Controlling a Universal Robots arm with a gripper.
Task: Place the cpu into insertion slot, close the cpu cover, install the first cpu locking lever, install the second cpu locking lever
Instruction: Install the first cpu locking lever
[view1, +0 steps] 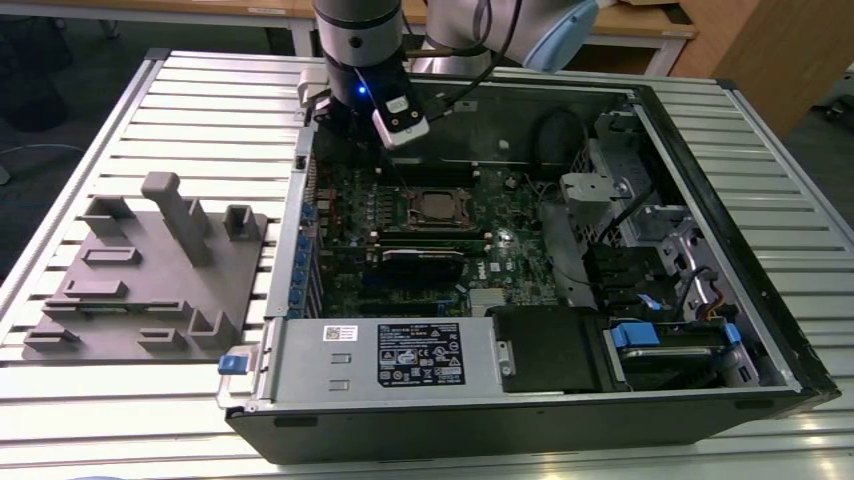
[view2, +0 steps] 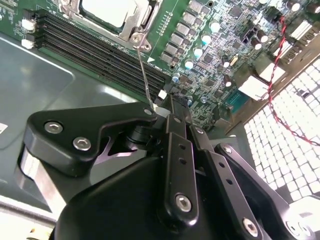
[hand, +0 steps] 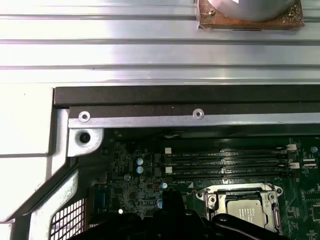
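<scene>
Hand (view2: 167, 109) sits at the free end of the thin locking lever (view2: 144, 75), which runs straight off to the cpu cover (view2: 132, 23) corner. Can't tell if it's clamped.

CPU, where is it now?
In the exterior view the cpu sits in the insertion slot on the motherboard. In the first wrist view, memory slots lie beside it.

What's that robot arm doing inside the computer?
A robot arm is working inside an open computer case. The cpu already lies in place, with the cpu cover down around it. The gripper is right at the tip of a thin locking lever that sticks up from the cover's corner.
</scene>
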